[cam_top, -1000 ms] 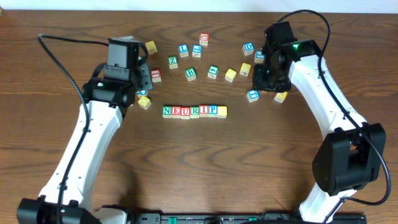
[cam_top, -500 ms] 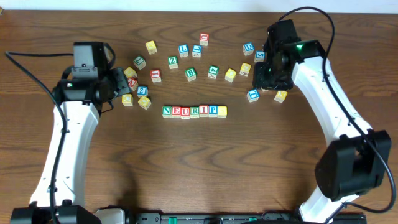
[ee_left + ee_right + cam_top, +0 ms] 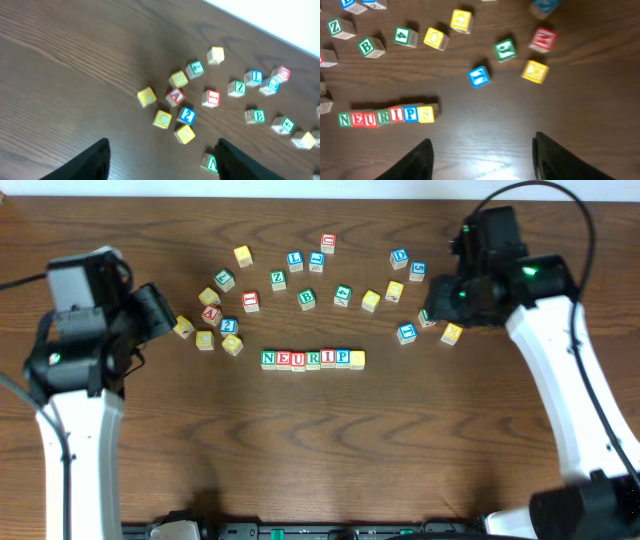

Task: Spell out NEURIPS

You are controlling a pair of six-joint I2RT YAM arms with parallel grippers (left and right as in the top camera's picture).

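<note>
The NEURIPS row (image 3: 312, 359) lies near the middle of the wooden table (image 3: 330, 460). Its seven cubes touch side by side: green N at the left end, then red E, red U, green R, red I, blue P and a yellow-faced S at the right end. Other loose cubes (image 3: 307, 298) are scattered between the row and the far edge. The left gripper (image 3: 165, 162) hangs toward the left edge, beside a small cluster of cubes (image 3: 172, 107) — its fingers are spread wide with nothing between them. The right gripper (image 3: 482, 157) is toward the right edge, its fingers likewise apart and empty.
</note>
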